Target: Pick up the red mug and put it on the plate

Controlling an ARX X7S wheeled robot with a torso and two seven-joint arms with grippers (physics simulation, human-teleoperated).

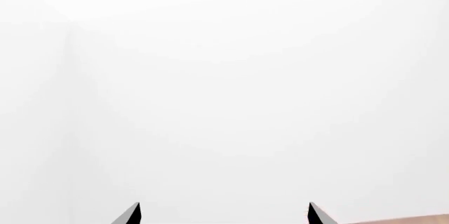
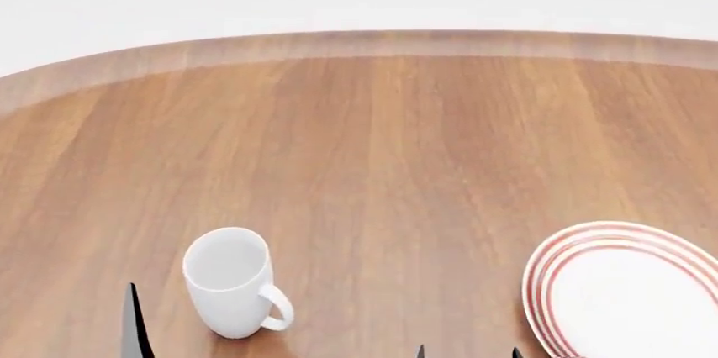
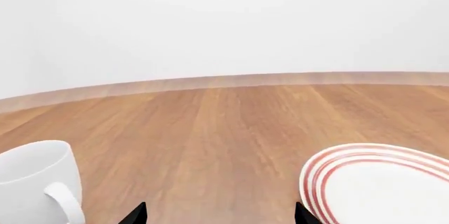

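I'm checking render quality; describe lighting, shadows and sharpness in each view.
Head view: even, soft light, barely any shadow under the white mug; plate sharp.
Right wrist view: crisp, no glare on the table.
Left wrist view: almost wholly blank white.

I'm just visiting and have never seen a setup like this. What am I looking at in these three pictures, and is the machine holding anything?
These are computer-rendered views from a simulated two-armed robot on wheels. One picture comes from a camera on its head, looking down at a round wooden table. On it stand a plain white mug, upright with its handle toward the robot's right, and a white plate with red rings, empty and cut off by the picture edge.

The other two come from cameras near each gripper. The right one sees the same mug and plate low over the table, with the dark tips of its fingers at the bottom. The left one shows mostly blank white beyond its fingers.

Nothing is held; both pairs of tips stand apart. No red mug appears in any view.
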